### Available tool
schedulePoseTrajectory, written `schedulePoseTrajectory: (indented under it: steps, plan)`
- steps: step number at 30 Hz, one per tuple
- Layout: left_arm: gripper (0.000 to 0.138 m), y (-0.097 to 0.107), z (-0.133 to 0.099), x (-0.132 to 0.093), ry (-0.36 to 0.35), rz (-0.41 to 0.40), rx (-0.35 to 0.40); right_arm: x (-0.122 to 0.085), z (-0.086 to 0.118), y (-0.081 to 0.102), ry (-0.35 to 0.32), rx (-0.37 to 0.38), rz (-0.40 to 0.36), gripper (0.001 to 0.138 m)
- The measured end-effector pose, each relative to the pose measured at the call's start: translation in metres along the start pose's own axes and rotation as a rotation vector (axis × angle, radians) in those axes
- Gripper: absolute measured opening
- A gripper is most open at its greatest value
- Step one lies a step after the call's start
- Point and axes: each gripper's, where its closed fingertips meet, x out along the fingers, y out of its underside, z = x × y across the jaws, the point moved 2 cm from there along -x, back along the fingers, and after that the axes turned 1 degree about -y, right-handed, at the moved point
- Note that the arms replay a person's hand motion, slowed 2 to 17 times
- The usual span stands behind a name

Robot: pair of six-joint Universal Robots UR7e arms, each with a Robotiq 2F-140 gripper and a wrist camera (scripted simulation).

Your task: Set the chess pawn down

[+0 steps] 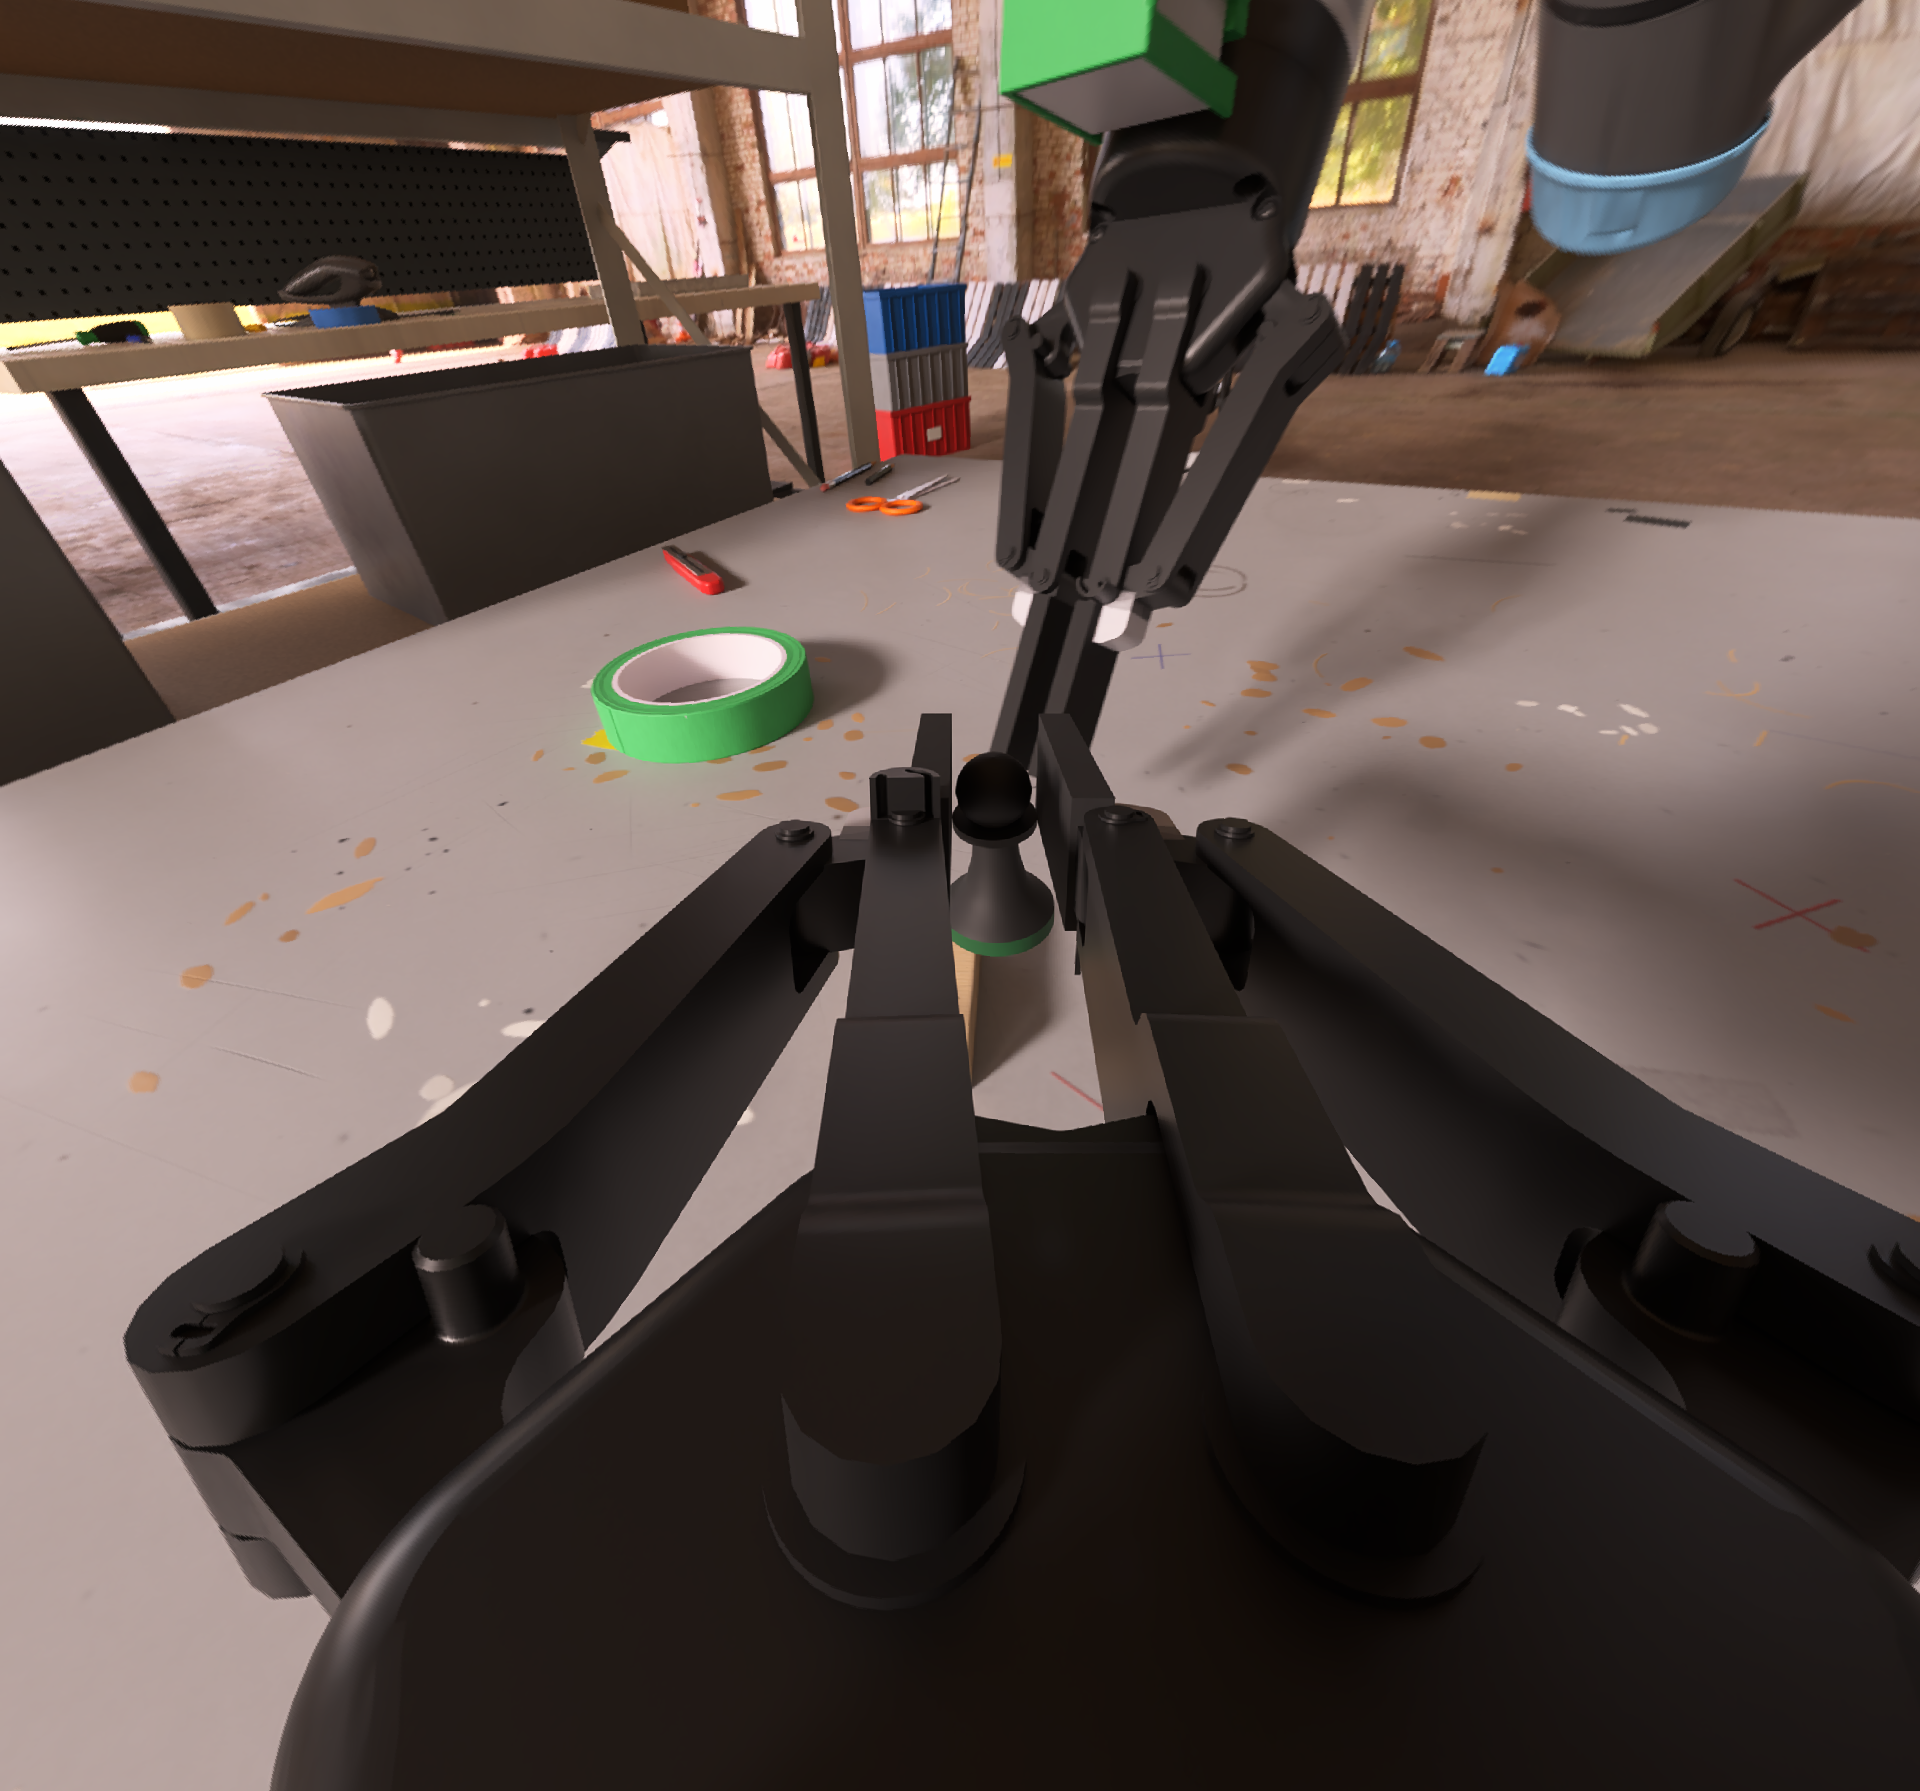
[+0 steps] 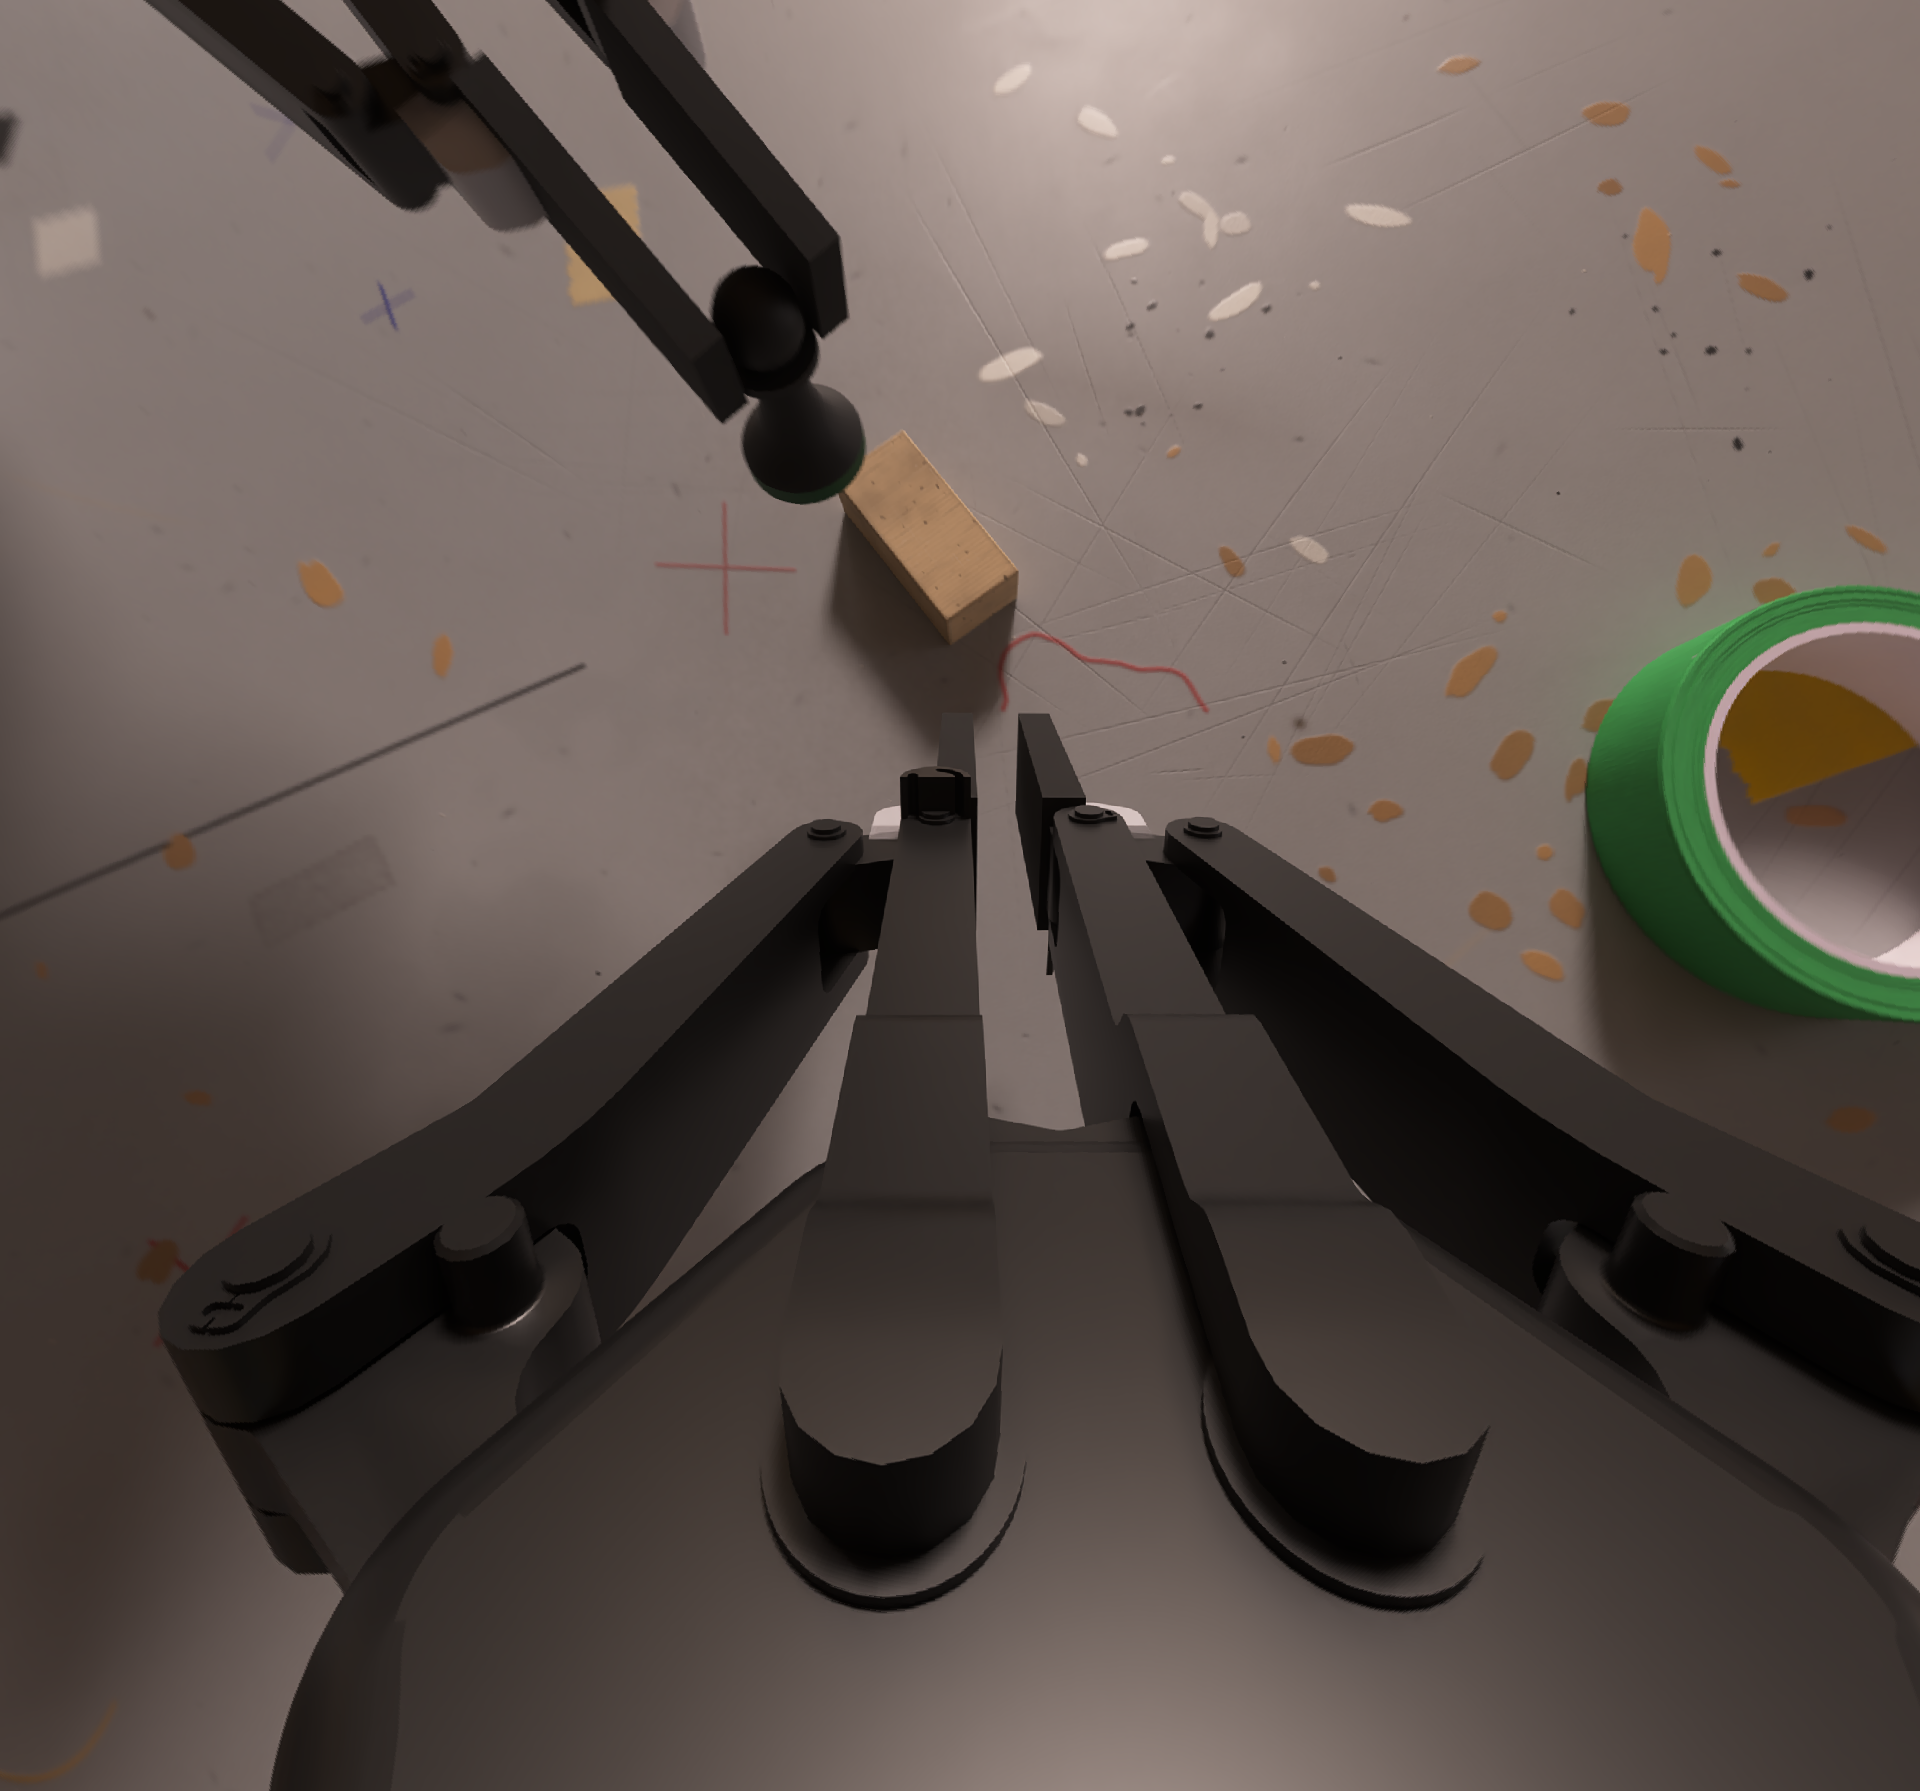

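Note:
A black chess pawn (image 1: 995, 848) with a green base ring is upright between my left gripper's (image 1: 997, 749) fingers, which are shut on its round head. In the right wrist view the left gripper (image 2: 779, 339) holds the pawn (image 2: 795, 432) at the far end of a small wooden block (image 2: 930, 546). I cannot tell whether the pawn's base touches the block or the table. My right gripper (image 2: 997, 744) is shut on nothing and hovers above the table beside the block. In the left wrist view it (image 1: 1044, 702) stands just behind the pawn.
A green tape roll (image 1: 701, 692) lies on the grey table left of the pawn, at the right in the right wrist view (image 2: 1766, 806). A red utility knife (image 1: 694, 572), orange scissors (image 1: 883, 505) and a dark bin (image 1: 520, 463) are farther back.

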Motion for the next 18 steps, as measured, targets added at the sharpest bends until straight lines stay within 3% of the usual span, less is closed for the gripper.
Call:
schedulePoseTrajectory:
  steps: [5,12,18]
  plan:
    - [0.022,0.01,-0.011,-0.006,0.067,-0.06,-0.025,0.014,-0.011,-0.003,0.028,-0.107,0.132,0.012]
    - [0.022,0.021,-0.008,-0.005,0.114,0.0,0.012,0.026,-0.01,-0.01,-0.01,-0.171,0.199,0.012]
    - [0.022,0.023,-0.012,-0.008,0.152,-0.029,0.005,0.033,-0.012,-0.011,-0.007,-0.189,0.247,0.012]
